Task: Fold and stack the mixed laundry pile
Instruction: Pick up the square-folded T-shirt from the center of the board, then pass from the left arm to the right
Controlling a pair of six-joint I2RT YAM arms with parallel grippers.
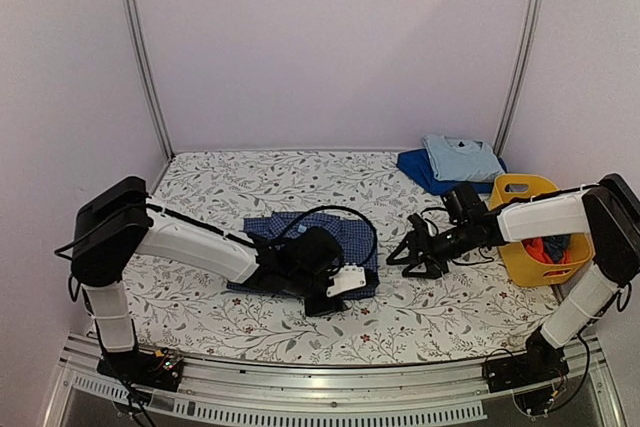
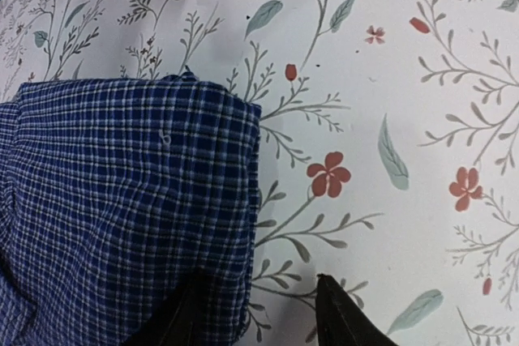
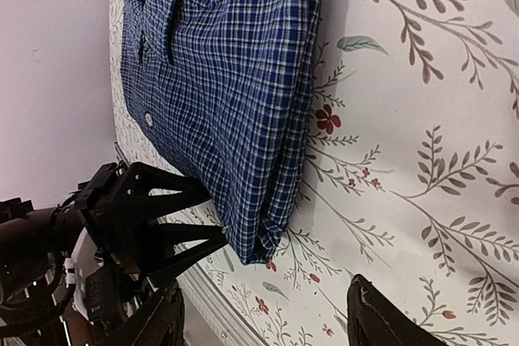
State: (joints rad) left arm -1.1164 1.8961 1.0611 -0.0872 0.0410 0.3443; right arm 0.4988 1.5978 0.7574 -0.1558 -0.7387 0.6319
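Floral tabletop (image 1: pixel 220 187), left arm (image 1: pixel 200 247) stretched low over shirt (image 1: pixel 355 237)

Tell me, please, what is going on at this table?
Laundry folding is under way. A blue checked shirt lies folded on the floral table. The left end effector sits open at the shirt's corner, one finger over the cloth. The right end effector hangs open beside it, holding nothing. A light-blue garment rests folded on a dark-blue garment at the far right, next to a yellow basket with a red-orange cloth inside.
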